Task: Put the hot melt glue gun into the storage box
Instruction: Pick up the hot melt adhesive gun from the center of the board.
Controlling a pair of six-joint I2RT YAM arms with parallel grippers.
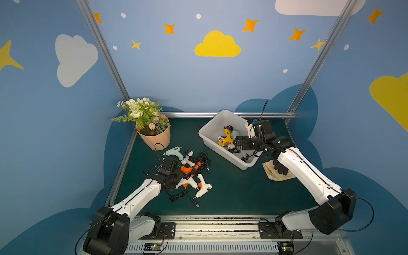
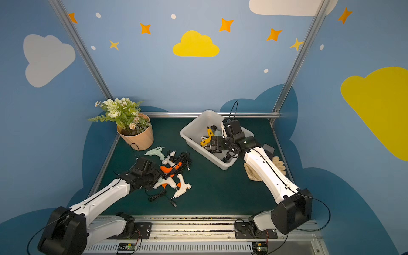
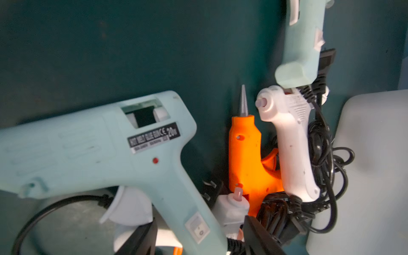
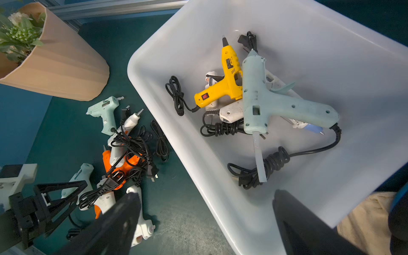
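Observation:
Several hot melt glue guns lie tangled with black cords [image 1: 202, 159] on the green mat. My left gripper [image 3: 198, 223] is down in this pile. Its jaws stand open astride the handle of a pale mint glue gun [image 3: 99, 150], with a gap on each side. An orange gun [image 3: 245, 154] and a white gun [image 3: 291, 141] lie just beyond. The whitish storage box [image 1: 212, 123] stands at the back right. It holds a yellow gun [image 4: 227, 84], a large mint gun [image 4: 265, 103] and white ones. My right gripper [image 4: 209, 223] hangs open and empty above the box's near rim.
A tan flower pot [image 1: 154, 136] with white flowers stands at the back left, close to the pile. A beige cloth [image 1: 271, 172] and a black glove [image 1: 280, 167] lie beside the box under my right arm. A loose cord [image 1: 181, 196] trails toward the front.

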